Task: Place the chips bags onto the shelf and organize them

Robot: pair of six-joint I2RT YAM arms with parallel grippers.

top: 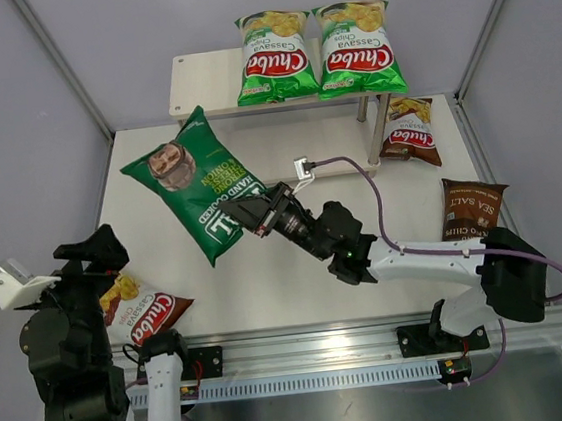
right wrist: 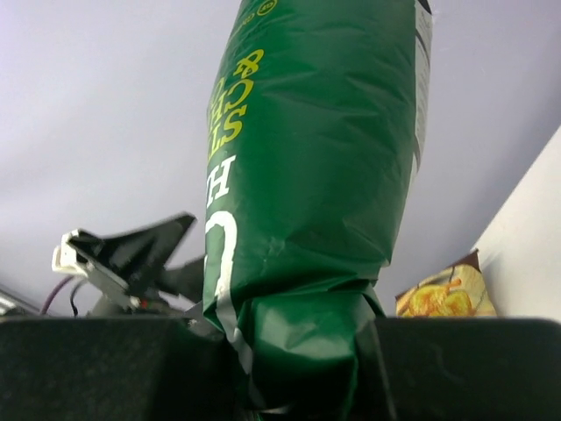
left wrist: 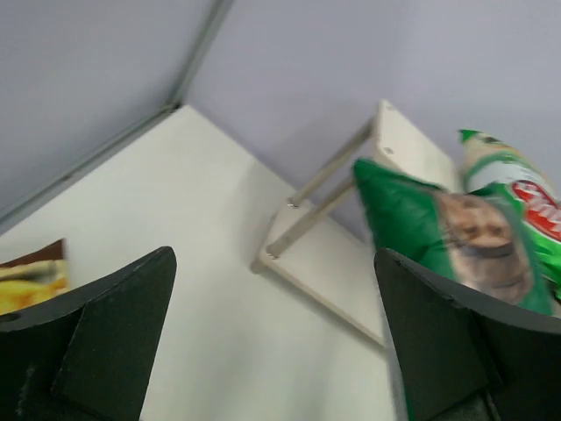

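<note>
The right hand (top: 253,213), closed on one crumpled end of the dark green bag (top: 190,185), holds it tilted above the surface (top: 298,279) near the shelf (top: 209,80); the left hand (top: 92,252) stands wide open, empty. Gripped only by that glossy edge, the bag could slip free or swing into the two bright green bags (top: 275,55) standing on the top board. A red-brown bag (top: 411,128) leans by the shelf's right legs, and a dark brown bag (top: 472,208) lies on the surface, well clear.

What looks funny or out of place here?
The dark green chips bag hangs tilted above the table, one end crumpled in the right gripper, not yet on the shelf.
</note>
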